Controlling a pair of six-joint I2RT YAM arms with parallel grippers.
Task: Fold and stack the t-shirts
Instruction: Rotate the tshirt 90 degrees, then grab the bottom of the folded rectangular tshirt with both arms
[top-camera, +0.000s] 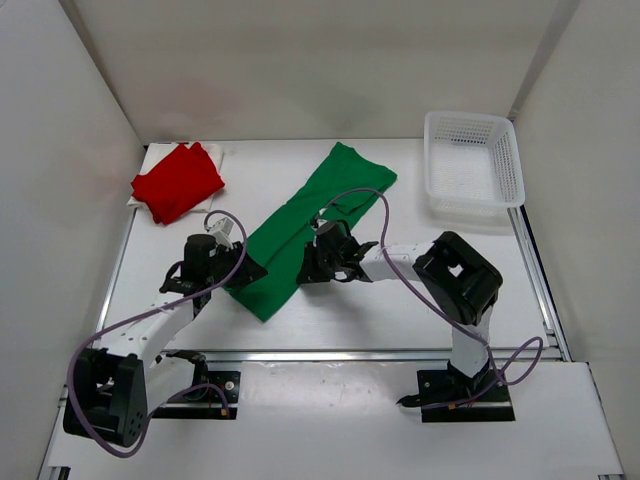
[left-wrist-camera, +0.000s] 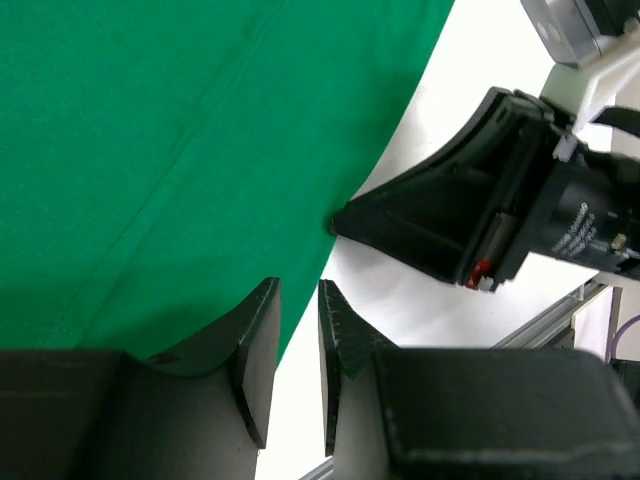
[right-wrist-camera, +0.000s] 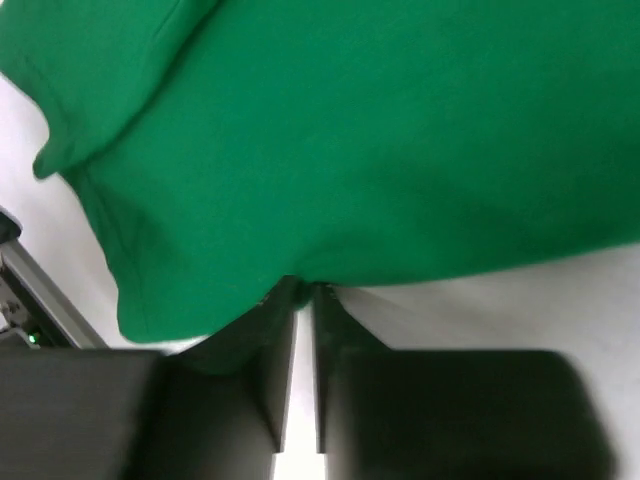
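A green t-shirt (top-camera: 300, 225), folded into a long strip, lies diagonally across the middle of the table. My left gripper (top-camera: 245, 270) is at the left edge of the strip's near end. In the left wrist view (left-wrist-camera: 298, 285) its jaws stand a narrow gap apart over the shirt (left-wrist-camera: 150, 130) edge, with nothing between them. My right gripper (top-camera: 308, 268) is at the strip's right edge. In the right wrist view (right-wrist-camera: 304, 287) it is pinched on the hem of the shirt (right-wrist-camera: 350, 130). A folded red t-shirt (top-camera: 177, 181) lies at the far left.
A white mesh basket (top-camera: 470, 118) stands at the far right. The red shirt rests on a white cloth (top-camera: 150, 160). The right gripper's black body (left-wrist-camera: 450, 220) is close to the right of my left gripper. White walls enclose the table.
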